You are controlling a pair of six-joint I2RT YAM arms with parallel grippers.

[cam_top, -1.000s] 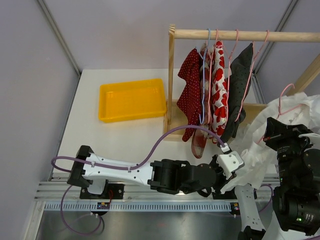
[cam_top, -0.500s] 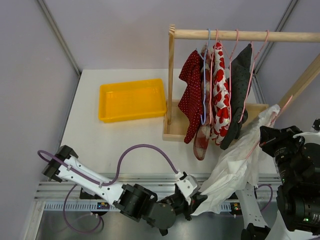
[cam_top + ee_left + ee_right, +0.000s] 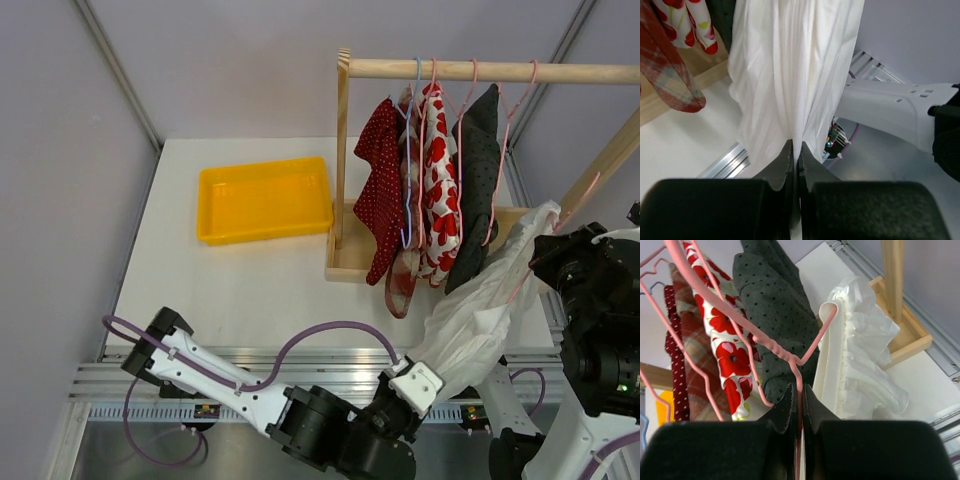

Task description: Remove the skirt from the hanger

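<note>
The white skirt is stretched in the air over the near right edge of the table, between the two arms and just beside the rack of other clothes. A fold of its lower part is pinched between the closed jaws of the left gripper, while the pink hanger is clamped by its wire in the closed jaws of the right gripper. In the right wrist view the waistband is seen bunched against one end of the hanger, so the skirt is judged not yet free. The step in hand is taken to be the pulling-off, with cloth drawn one way and hanger held the other. For the next move, the two grips would need to be carried further apart, or the hanger tilted, so that the waistband is slid off the end without the wire being snagged in the gathers.
</note>
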